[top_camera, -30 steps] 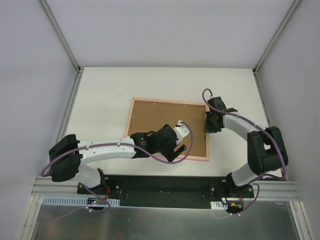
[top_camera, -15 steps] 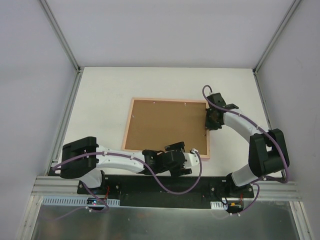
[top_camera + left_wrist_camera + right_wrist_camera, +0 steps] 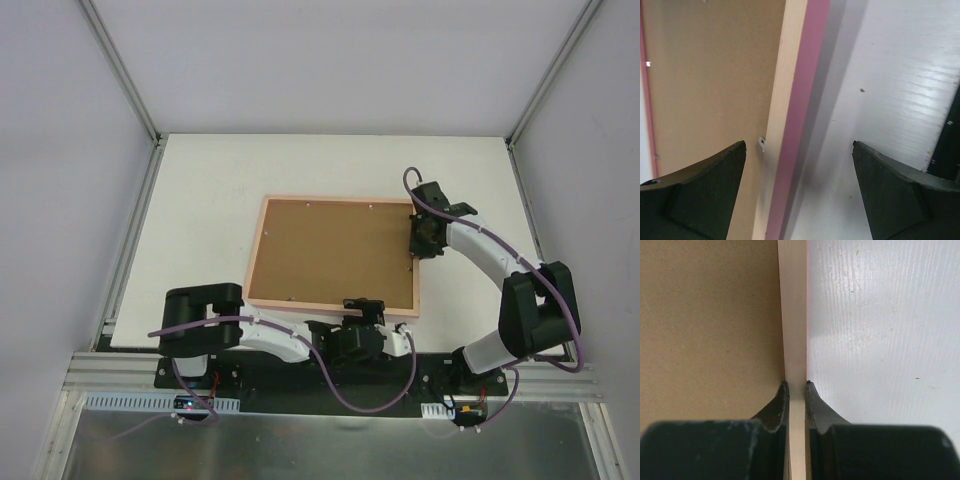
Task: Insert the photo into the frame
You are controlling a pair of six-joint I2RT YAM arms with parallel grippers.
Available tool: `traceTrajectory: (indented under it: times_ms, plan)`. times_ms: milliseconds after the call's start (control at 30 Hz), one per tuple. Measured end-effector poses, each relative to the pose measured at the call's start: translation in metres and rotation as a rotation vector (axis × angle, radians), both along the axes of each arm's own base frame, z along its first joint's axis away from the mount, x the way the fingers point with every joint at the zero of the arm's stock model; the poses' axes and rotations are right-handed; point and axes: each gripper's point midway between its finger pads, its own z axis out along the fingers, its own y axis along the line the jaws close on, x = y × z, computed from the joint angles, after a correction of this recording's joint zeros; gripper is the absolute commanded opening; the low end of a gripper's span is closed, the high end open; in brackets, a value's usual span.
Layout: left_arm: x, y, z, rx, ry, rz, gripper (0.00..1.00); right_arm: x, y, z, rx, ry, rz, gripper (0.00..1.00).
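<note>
Frame [image 3: 330,199]: tilted on the white table [image 3: 200,200], its right side held slightly up, roughly in the middle, pale back side up; the pink front colour shows only along its outer edge.
Backing board [image 3: 330,250]: plain brown, sits inside the frame and fills it from rim to rim.
Right claw [image 3: 795,385]: closed narrow on the frame's right rim, one finger [image 3: 777,405] on the board side and the other on the table side, with the pale strip pinched between the tips.
Right arm: reaches in from the right side of the table, its wrist bent toward the upper part of the frame's right edge.
Left claw [image 3: 799,145]: spread wide and holding nothing.
Left claw position: over the frame's near rim, toward the near right corner. In the wrist view the rim runs up between the two dark fingers, closer to the one on the board side. No contact with either finger shows.
Left arm: folded low along the near edge of the table, its purple cable looping beneath it.
Small white tab [image 3: 761,143]: sits at the board's edge against the inside of the rim, just beside the left claw's board-side finger.
Table around the frame: bare white surface on the far, left and right sides.
</note>
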Motion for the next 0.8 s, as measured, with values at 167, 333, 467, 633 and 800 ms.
traceTrajectory:
  times_ms: [167,333,467,633,800]
  plan:
    - [0.018,0.001,0.002,0.026,-0.129,0.035,0.80,-0.001,0.001,0.004,-0.005,0.001,0.003,0.01]
    - [0.030,0.003,0.004,0.066,-0.234,0.058,0.72,-0.001,0.001,0.006,-0.009,0.003,0.004,0.01]
    - [0.036,0.008,0.002,0.114,-0.289,0.063,0.58,-0.001,0.002,0.008,-0.009,0.003,0.004,0.01]
    - [0.042,0.015,0.000,0.172,-0.351,0.065,0.10,-0.001,0.002,0.008,-0.013,0.003,0.004,0.01]
    - [0.045,0.017,0.008,0.201,-0.433,0.077,0.00,0.002,0.002,0.011,-0.011,-0.013,-0.002,0.07]
